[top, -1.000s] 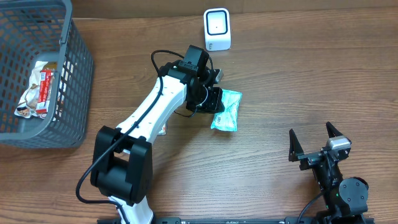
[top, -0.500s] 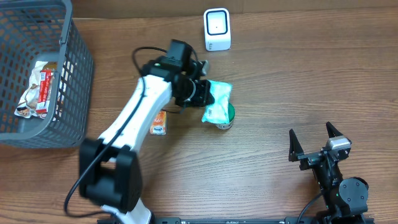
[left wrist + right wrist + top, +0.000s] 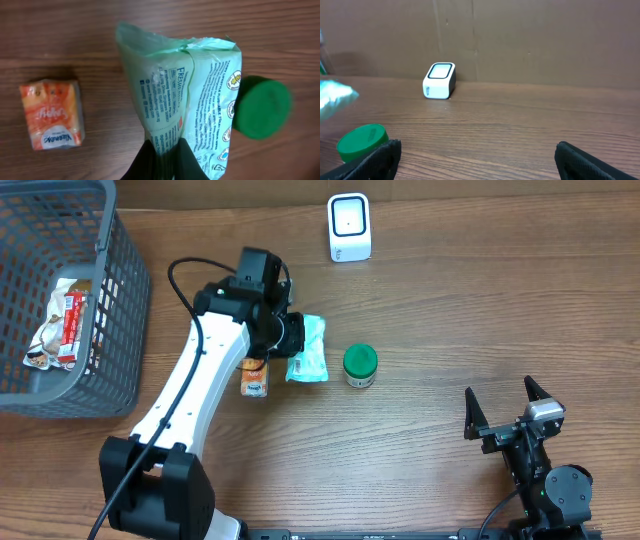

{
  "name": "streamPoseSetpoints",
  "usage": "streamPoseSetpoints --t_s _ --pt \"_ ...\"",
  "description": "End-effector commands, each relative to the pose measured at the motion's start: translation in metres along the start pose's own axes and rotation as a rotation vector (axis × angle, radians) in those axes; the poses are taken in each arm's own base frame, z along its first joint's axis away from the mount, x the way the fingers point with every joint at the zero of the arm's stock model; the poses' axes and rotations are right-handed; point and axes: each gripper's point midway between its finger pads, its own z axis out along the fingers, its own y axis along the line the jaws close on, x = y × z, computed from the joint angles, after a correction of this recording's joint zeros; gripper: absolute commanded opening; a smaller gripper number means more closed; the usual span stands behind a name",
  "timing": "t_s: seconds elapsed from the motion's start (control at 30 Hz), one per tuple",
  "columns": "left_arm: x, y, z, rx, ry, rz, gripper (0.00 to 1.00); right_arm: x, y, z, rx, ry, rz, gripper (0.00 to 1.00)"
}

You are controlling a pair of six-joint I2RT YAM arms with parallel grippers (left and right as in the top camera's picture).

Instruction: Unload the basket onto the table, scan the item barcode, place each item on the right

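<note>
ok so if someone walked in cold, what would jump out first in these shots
First the left gripper, shut on a pale green packet mid-table, between a small orange pack and a green-lidded jar. Next the white scanner standing at the far edge, and the grey basket at the left with wrappers inside.

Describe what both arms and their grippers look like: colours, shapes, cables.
The left arm has white tubular links joined by bulky black joints, with a thin black cable looping beside it. The left gripper is black. The right arm is all black, with a small silver-grey block near its wrist. The right gripper has two flat black fingers tapering to points.
</note>
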Motion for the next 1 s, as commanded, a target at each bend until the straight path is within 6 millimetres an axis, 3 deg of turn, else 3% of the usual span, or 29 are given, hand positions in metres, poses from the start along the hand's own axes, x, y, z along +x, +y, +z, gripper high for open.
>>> streamPoseSetpoints --t_s 0.0,0.2,0.43,0.53,0.57,0.63,0.7,0.97 --pt "0.017 0.017 0.027 -0.076 0.030 -0.072 0.04 0.001 -0.002 0.000 0.007 -0.005 -0.001 1.00" --pt "0.038 0.020 0.065 -0.069 0.037 -0.055 0.04 0.001 -0.002 0.000 0.007 -0.005 -0.001 1.00" --pt "0.049 0.021 0.084 -0.074 0.026 -0.066 0.05 0.001 -0.002 0.000 0.007 -0.005 -0.001 1.00" --pt "0.049 0.024 0.084 -0.089 0.022 -0.081 0.18 0.002 -0.002 0.000 0.007 -0.005 -0.001 1.00" --pt "0.049 0.023 0.084 -0.088 0.022 -0.081 0.33 0.001 -0.002 0.000 0.007 -0.005 -0.001 1.00" --pt "0.049 0.023 0.084 -0.084 0.021 -0.081 0.51 0.002 -0.002 0.000 0.007 -0.005 -0.001 1.00" --pt "0.047 0.020 0.085 -0.072 0.015 -0.080 0.57 0.001 -0.002 0.000 0.007 -0.005 -0.001 1.00" --pt "0.030 0.010 0.085 -0.020 -0.047 -0.081 0.34 0.001 -0.002 0.000 0.007 -0.005 -0.001 1.00"
